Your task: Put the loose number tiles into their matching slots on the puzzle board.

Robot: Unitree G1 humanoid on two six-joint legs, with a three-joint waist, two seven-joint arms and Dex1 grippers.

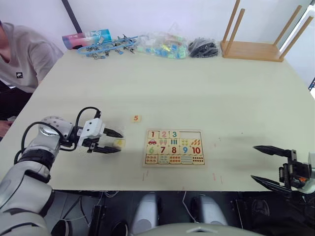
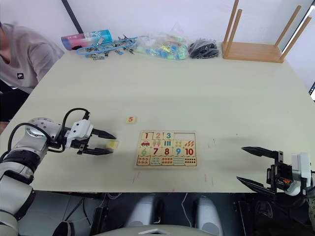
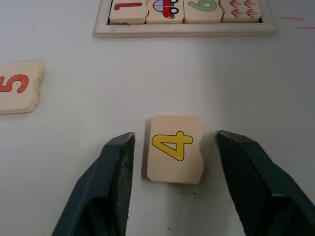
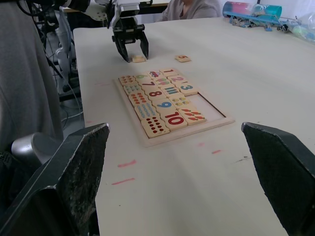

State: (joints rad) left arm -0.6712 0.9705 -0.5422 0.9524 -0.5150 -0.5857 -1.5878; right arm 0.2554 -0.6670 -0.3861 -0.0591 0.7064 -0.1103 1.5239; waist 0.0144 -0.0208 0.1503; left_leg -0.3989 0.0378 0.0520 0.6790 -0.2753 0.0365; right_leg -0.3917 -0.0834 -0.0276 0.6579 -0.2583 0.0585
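Here the left gripper [image 3: 172,162] stands open astride the small pale wooden tile printed with a yellow 4 [image 3: 174,148]; probably light, stiff, thin; pinch its side edges; the right gripper [image 1: 266,164] is open too.

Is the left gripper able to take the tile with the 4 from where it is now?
Probably yes. The left gripper is open, one finger on each side of the 4 tile, which lies flat on the table with nothing between.

Small pale wooden tile with yellow 4 [image 3: 174,149]: smooth matt, between left gripper's [image 3: 174,189] dark rough-textured plastic fingers [image 3: 110,189]; cream tabletop [image 3: 74,147] matt.
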